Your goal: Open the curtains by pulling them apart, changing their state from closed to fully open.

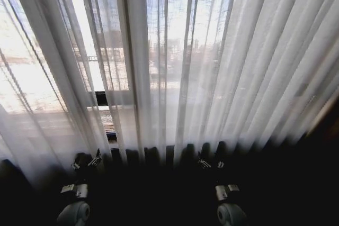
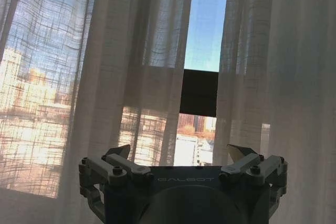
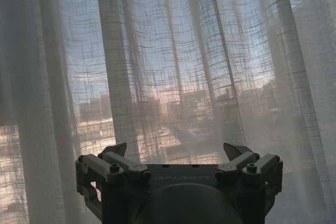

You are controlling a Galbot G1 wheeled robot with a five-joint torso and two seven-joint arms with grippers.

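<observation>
- Curtains (image 1: 212,62): sheer white pleated panels, hung across the whole window ahead of the robot; daylight and city buildings are seen through the weave. A narrow gap is left between two panels on the robot's left side, where blue sky and a dark window frame bar (image 2: 199,92) are seen uncovered in the left wrist view.
- Hem: not seen; the fabric runs down into shadow in the head view, with a row of dark scalloped folds just above both grippers.
- Left gripper (image 1: 87,161): held low on the left, pointed at the curtains; its fingers (image 2: 119,153) are spread wide with nothing between them. The gap in the fabric lies directly ahead of it, and no cloth is touched.
- Right gripper (image 1: 211,164): held low on the right, level with the left one and well apart from it; its fingers (image 3: 237,152) are likewise spread wide and empty, faced at an unbroken stretch of pleats (image 3: 173,66).
</observation>
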